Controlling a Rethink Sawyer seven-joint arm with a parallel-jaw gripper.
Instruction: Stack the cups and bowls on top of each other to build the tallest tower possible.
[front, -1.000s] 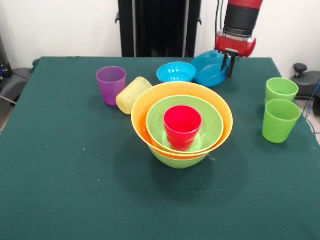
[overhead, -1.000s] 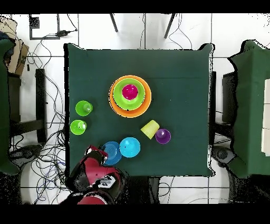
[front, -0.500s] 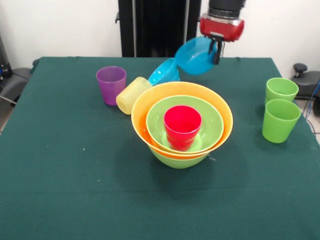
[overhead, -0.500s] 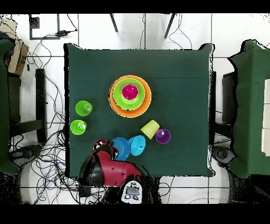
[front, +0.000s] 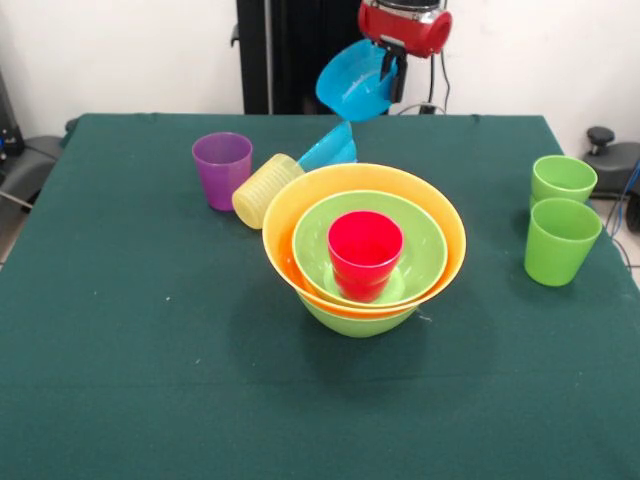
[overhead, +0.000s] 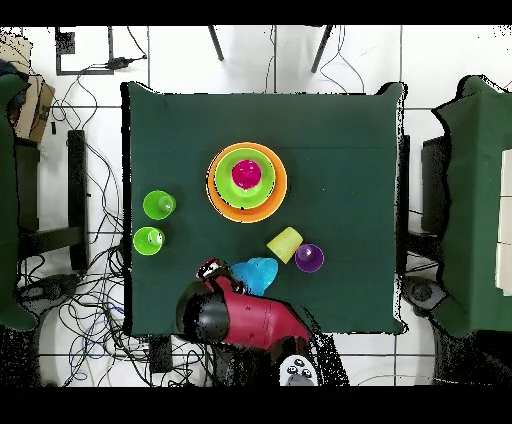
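My gripper (front: 392, 68) is shut on the rim of a blue bowl (front: 352, 84), which hangs tilted in the air above the table's far edge. A second blue bowl (front: 331, 149) stands tipped on its edge behind the tower. The tower is a lime green bowl (front: 357, 318) at the bottom, a large orange bowl (front: 292, 215), another lime green bowl (front: 422, 245) and a red cup (front: 365, 250) upright inside. In the overhead view the gripper (overhead: 210, 270) sits beside a blue bowl (overhead: 256, 272), below the tower (overhead: 270, 200).
A purple cup (front: 222, 168) stands upright at the far left. A ribbed pale yellow cup (front: 265, 190) lies on its side beside the purple cup. Two light green cups (front: 563, 178) (front: 560, 241) stand upright at the right edge of the table (front: 150, 380).
The gripper has lifted the blue bowl off the table and carried it left in the front view. The other blue bowl was knocked up onto its edge.
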